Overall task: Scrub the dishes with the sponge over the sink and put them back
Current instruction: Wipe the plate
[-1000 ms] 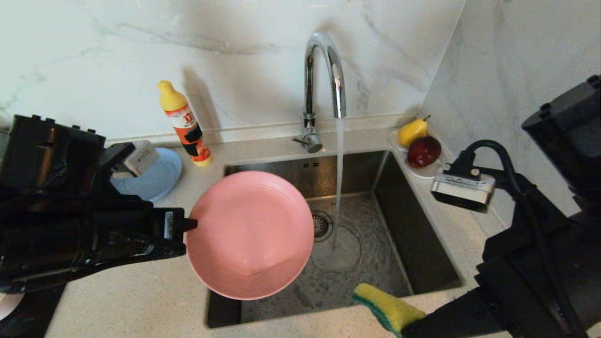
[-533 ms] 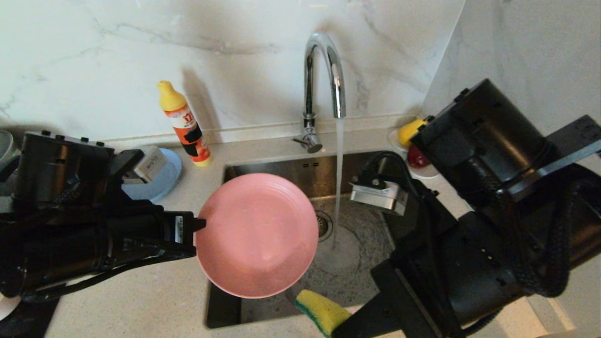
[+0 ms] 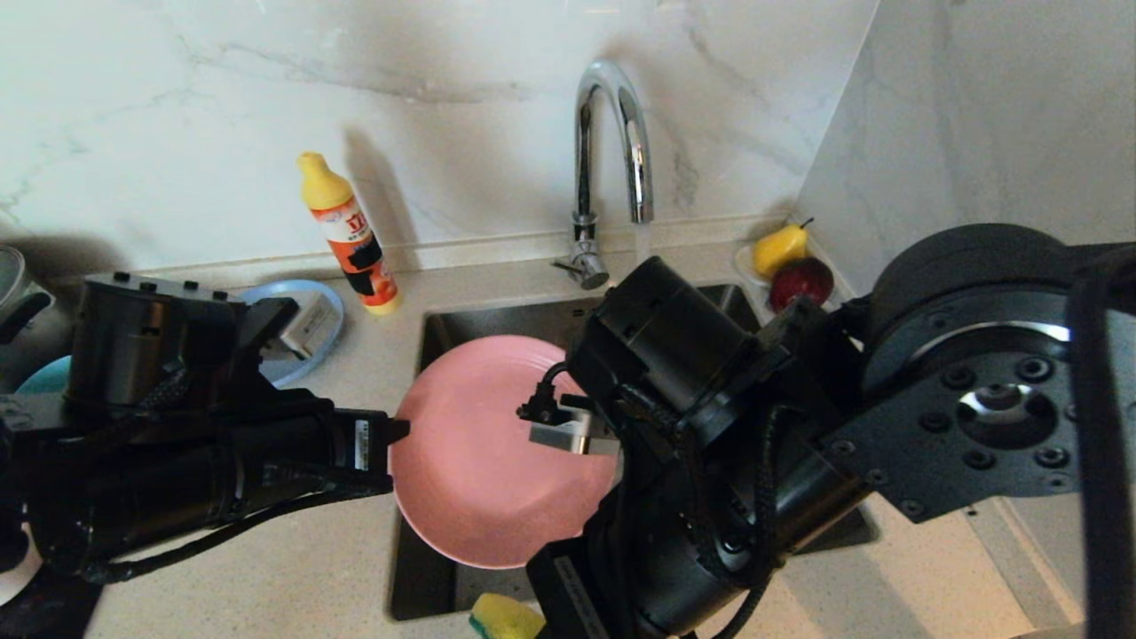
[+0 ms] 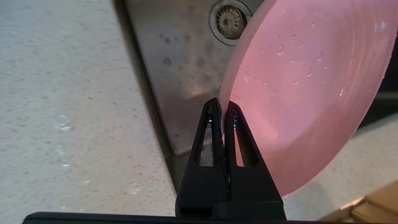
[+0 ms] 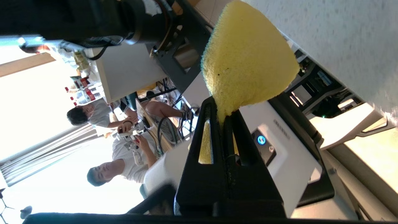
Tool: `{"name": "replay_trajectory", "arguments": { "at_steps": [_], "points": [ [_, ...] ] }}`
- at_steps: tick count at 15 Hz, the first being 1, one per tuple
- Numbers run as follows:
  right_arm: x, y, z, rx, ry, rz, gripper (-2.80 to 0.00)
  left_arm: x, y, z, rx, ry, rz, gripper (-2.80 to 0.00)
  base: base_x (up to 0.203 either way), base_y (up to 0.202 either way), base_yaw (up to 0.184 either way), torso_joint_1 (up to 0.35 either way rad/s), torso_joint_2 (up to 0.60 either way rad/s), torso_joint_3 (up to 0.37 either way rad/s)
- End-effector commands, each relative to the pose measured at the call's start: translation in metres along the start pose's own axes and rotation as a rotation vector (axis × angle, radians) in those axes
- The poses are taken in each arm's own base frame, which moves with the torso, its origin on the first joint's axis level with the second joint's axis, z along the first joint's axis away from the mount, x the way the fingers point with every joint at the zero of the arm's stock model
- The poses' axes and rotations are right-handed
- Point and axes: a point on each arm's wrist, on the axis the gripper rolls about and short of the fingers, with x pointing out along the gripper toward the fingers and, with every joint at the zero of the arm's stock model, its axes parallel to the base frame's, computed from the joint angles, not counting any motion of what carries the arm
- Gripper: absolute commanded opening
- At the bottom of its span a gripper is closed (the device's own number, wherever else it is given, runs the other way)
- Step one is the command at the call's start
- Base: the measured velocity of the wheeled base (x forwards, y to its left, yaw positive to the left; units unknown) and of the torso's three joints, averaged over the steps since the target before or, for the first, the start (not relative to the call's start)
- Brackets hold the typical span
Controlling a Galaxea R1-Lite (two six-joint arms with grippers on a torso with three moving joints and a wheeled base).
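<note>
Over the sink, left fingers pinch the pink plate's rim; right fingers clamp the sponge.

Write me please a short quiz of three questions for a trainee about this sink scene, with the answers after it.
1. True or false: the left gripper is shut on the rim of the pink plate.
2. What does the right gripper hold? A) the orange detergent bottle B) the yellow sponge C) nothing
3. Fill in: the pink plate is held over the ____.

Key
1. True: both fingers pinch the plate's rim.
2. B: the sponge is squeezed between its fingers, at the counter's near edge.
3. The sink: its drain shows beyond the plate.
</note>
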Motion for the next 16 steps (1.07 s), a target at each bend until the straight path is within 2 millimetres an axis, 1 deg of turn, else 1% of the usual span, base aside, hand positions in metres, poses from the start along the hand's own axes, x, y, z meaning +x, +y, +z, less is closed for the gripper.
{"name": "replay_trajectory", "arguments": {
  "at_steps": [1, 4, 7, 9, 11, 16],
  "points": [
    [0.020, -0.006, 0.008, 0.020, 0.032, -0.016, -2.80, 0.004, -0.007, -0.006, 0.026, 0.004, -0.043, -2.80, 0.000, 0.000, 0.000, 0.000, 0.00, 0.000],
    [0.021, -0.005, 0.011, 0.031, 0.021, -0.016, -2.80, 0.005, -0.017, -0.009, 0.073, -0.025, -0.097, -2.80, 0.000, 0.000, 0.000, 0.000, 0.00, 0.000],
    [0.019, -0.010, 0.014, 0.043, 0.013, -0.021, -2.80, 0.003, -0.025, -0.014, 0.095, -0.011, -0.133, -2.80, 0.000, 0.000, 0.000, 0.000, 0.00, 0.000],
    [0.017, -0.018, 0.019, 0.065, -0.001, -0.030, -2.80, 0.000, -0.028, -0.020, 0.111, 0.003, -0.157, -2.80, 0.000, 0.000, 0.000, 0.000, 0.00, 0.000],
    [0.015, -0.026, 0.025, 0.084, -0.016, -0.039, -2.80, -0.002, -0.029, -0.021, 0.113, 0.003, -0.166, -2.80, 0.000, 0.000, 0.000, 0.000, 0.00, 0.000],
    [0.003, -0.044, 0.036, 0.127, -0.071, -0.070, -2.80, -0.006, -0.027, -0.028, 0.115, 0.020, -0.187, -2.80, 0.000, 0.000, 0.000, 0.000, 0.00, 0.000]
  ]
}}
